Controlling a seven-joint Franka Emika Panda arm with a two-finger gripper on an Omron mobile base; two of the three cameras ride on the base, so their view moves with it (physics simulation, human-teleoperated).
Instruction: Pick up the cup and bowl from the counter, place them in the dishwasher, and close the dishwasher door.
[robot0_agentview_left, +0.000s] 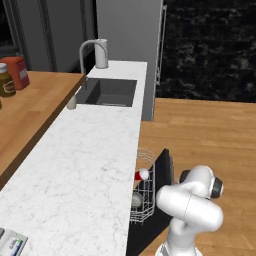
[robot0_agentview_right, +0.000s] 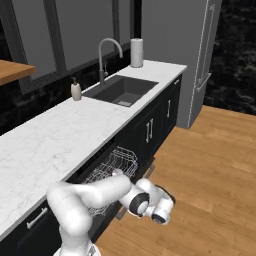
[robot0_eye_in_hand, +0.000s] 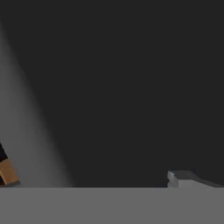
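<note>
The dishwasher's white wire rack (robot0_agentview_left: 148, 186) is pulled out below the counter (robot0_agentview_left: 85, 170). The red cup (robot0_agentview_left: 142, 174) lies in the rack, and the grey bowl (robot0_agentview_left: 136, 200) sits in it nearer to me. The dark dishwasher door (robot0_agentview_left: 162, 195) stands partly raised beside the rack. My arm bends low over the floor, with the hand down by the door's outer side. In the hand view, the gripper (robot0_eye_in_hand: 112, 183) faces the flat dark door (robot0_eye_in_hand: 122, 87) at close range. One fingertip (robot0_eye_in_hand: 178, 178) shows far to the right. The jaws stand open with nothing between them.
A dark sink (robot0_agentview_left: 107, 92) with a curved faucet (robot0_agentview_right: 107, 52) is set in the counter further along. A paper towel roll (robot0_agentview_right: 136, 52) and a soap dispenser (robot0_agentview_right: 76, 91) stand by it. A wooden shelf (robot0_agentview_left: 30, 107) holds jars. The grey fridge (robot0_agentview_right: 200, 60) stands beyond, above open wood floor (robot0_agentview_right: 210, 180).
</note>
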